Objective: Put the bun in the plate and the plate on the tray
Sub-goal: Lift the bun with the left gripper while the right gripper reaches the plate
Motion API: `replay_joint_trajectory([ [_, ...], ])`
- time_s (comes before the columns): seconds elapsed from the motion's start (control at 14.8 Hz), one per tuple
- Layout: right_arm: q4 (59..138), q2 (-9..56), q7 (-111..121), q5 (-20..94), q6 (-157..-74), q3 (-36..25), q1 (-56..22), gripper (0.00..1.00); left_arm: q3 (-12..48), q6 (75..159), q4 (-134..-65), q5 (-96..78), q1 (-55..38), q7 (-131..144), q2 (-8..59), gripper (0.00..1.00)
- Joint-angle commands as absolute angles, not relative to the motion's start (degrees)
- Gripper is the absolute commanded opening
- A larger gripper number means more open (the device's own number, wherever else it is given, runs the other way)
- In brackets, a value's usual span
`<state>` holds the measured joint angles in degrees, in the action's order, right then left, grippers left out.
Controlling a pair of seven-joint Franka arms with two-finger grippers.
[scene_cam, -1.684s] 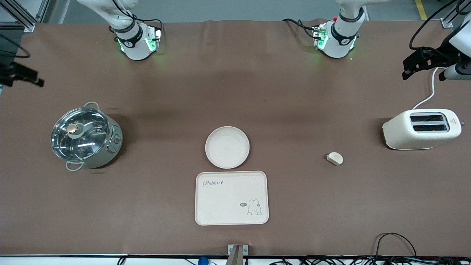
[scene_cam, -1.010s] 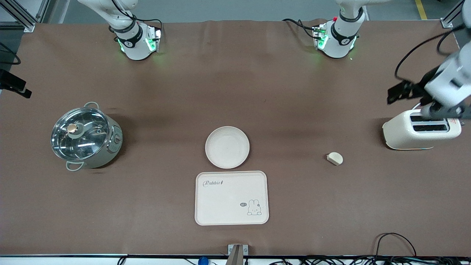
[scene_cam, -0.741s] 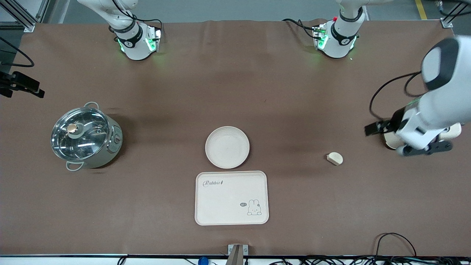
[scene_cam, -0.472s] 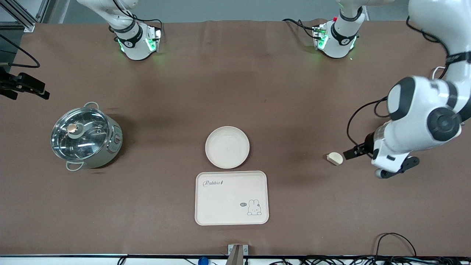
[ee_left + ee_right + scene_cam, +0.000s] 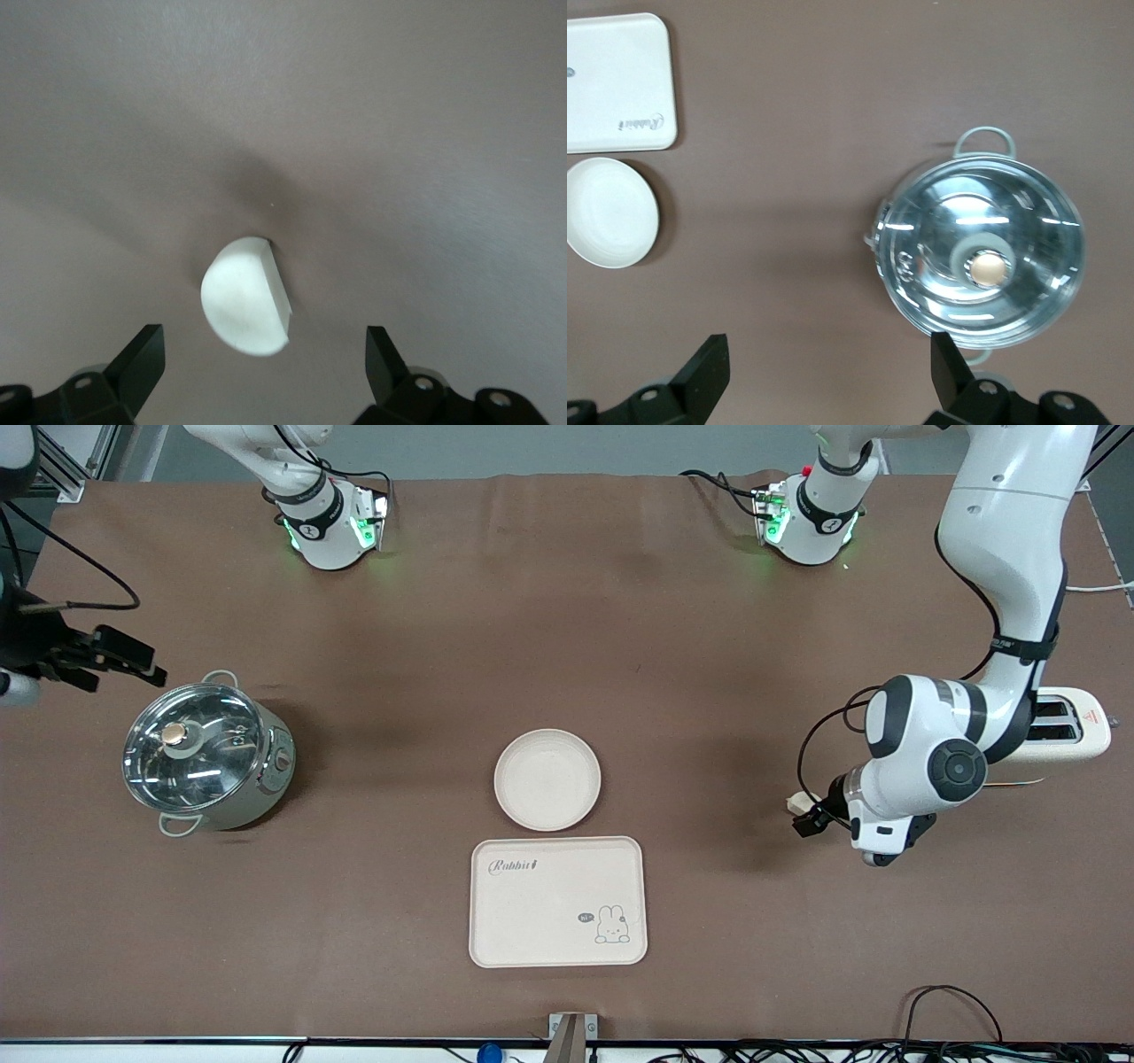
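The bun [image 5: 795, 803] lies on the table between the plate and the toaster, partly hidden under my left hand in the front view. In the left wrist view the bun [image 5: 244, 297] lies just ahead of the gap between the two fingers. My left gripper [image 5: 811, 816] [image 5: 263, 367] is open and hangs low over the bun without touching it. The round plate [image 5: 547, 779] [image 5: 609, 212] is empty. The rabbit tray [image 5: 558, 901] [image 5: 616, 84] lies just nearer the front camera than the plate. My right gripper [image 5: 133, 662] [image 5: 828, 372] is open and empty, in the air beside the pot.
A steel pot with a glass lid [image 5: 205, 755] [image 5: 979, 261] stands toward the right arm's end. A white toaster [image 5: 1067, 731] stands toward the left arm's end, partly hidden by my left arm. Cables lie along the front edge.
My left arm has swung from over the toaster down to just above the bun. My right gripper has drifted toward the pot. Bun, plate and tray have not moved.
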<state>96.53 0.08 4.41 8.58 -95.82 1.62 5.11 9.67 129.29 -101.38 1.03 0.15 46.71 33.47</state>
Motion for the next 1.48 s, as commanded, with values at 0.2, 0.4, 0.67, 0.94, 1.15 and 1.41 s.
replay_joint_trajectory([
  [0.2, 100.63, 3.5, -0.15, 13.79, -102.56, 1.49, -1.74, 1.0, 9.58, 132.36, -103.35, 2.64, 0.62, 48.78, 35.77, 0.84],
  [0.4, 100.99, 8.6, -6.13, 14.68, -107.92, 1.49, -7.19, 1.0, 9.58, 132.36, -103.45, 2.64, 1.41, 48.87, 36.56, 0.63],
  [0.67, 105.8, 10.28, -15.45, 14.68, -118.62, 1.49, -13.52, 1.0, 9.75, 132.36, -102.83, 2.2, 1.14, 50.79, 36.3, 0.25],
  [0.94, 108.79, 12.48, -16.43, 16.94, -123.21, 1.5, -17.65, 1.0, 13.0, 132.28, -100.91, 1.76, -2.71, 61.05, 36.12, 0.23],
  [1.15, 112.84, 15.9, -16.87, 26.26, -131.46, 1.49, -20.64, 1.0, 17.3, 132.28, -97.4, 1.76, -6.93, 72.82, 36.73, 0.23],
  [1.41, 113.12, 23.36, -16.88, 32.77, -140.95, 1.49, -24.6, 1.0, 17.67, 132.28, -89.14, 1.67, -18.52, 87.33, 41.99, 0.28],
])
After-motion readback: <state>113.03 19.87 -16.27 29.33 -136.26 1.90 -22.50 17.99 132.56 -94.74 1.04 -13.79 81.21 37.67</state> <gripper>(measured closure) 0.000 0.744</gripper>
